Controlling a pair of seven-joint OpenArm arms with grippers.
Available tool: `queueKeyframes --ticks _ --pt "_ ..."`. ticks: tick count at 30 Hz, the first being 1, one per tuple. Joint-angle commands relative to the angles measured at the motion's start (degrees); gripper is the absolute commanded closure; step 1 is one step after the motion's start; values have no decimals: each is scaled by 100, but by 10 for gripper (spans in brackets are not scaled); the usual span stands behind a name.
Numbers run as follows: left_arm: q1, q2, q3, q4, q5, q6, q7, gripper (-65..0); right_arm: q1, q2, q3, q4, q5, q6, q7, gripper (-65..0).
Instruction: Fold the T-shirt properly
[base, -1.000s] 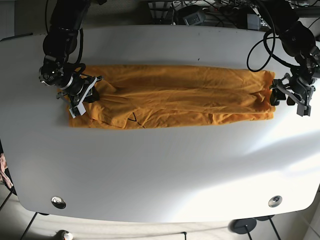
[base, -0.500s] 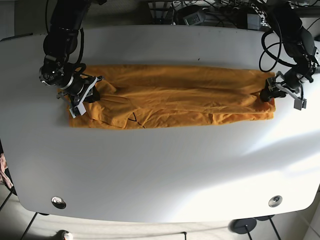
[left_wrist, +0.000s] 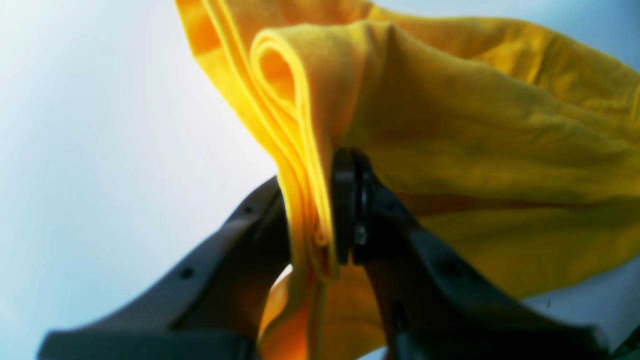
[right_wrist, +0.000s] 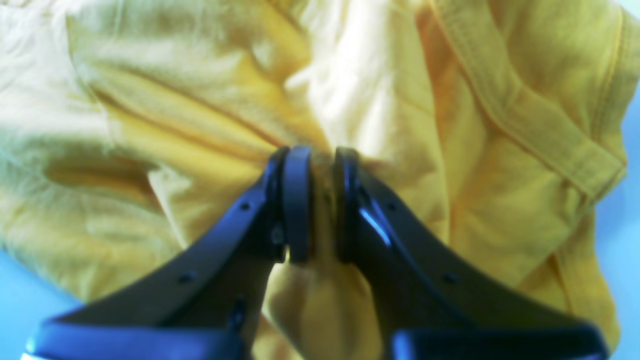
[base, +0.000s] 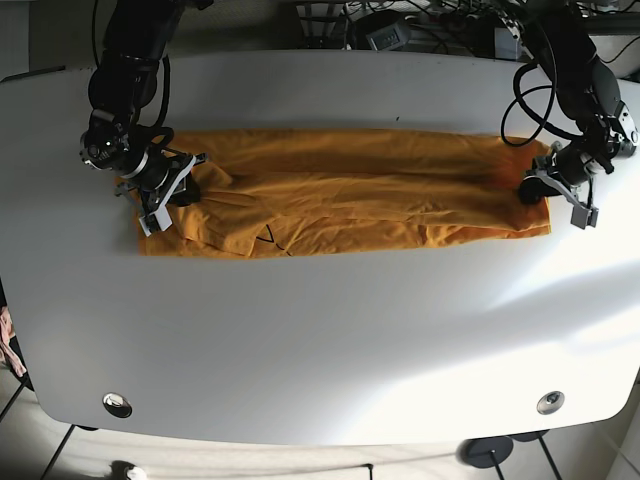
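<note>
T-shirt (base: 340, 192): long folded band across tabletop (base: 330, 330). Soft, limp, light; layers slip, so pinch whole edge stack. Left gripper (left_wrist: 320, 210) jaws clamped on hem layers; right gripper (right_wrist: 317, 205) jaws clamped on collar-end fabric.

Base overhead; wrists close, blurry.

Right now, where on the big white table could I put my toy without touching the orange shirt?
The white table is bare across the wide near half, between the long folded orange T-shirt and the front edge. A thinner bare strip runs behind it. The shirt's ends are crowded: right gripper, left gripper.
</note>
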Motion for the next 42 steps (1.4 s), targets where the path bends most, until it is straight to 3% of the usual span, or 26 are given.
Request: queueKeyframes --ticks 1,5,8,11,15,23,26,28,31,35,39,42 --pt "158 -15 303 892 -153 -12 -148 -44 58 34 6 107 39 -1 38 -87" --pt "510 178 1296 2167 -153 1 -148 -46 49 7 6 107 39 -1 29 -87" --pt "651 644 2070 2562 -153 599 -157 -47 49 7 6 107 39 -1 29 -87" --pt "633 996 2580 2369 -144 1021 -192 -47 58 7 -3 107 39 -1 29 -87" --pt "334 1268 2984 1771 -144 1416 -631 -47 58 7 -3 107 39 -1 29 -87" --pt "26 1268 3802 1428 -153 1452 -781 -53 49 7 -3 107 39 -1 29 -87" --pt "-62 1268 3819 1428 -144 1671 -798 -172 58 7 -11 107 39 -1 20 -87" --pt "-88 1268 4039 1437 -144 2208 -798 -271 58 7 -20 107 39 -1 20 -87" --pt "-246 1242 4576 1560 -153 2964 -798 -367 67 7 -29 107 39 -1 20 -87" --pt "-325 1225 5288 2009 -144 3087 -781 -386 67 -1 -29 107 39 -1 20 -87" --pt "-334 1225 5402 2492 735 3078 -781 -386 67 -1 -29 107 39 -1 20 -87" --pt "-316 1154 5314 2642 1122 3043 -781 -386 67 -1 -29 134 39 -1 20 -87"
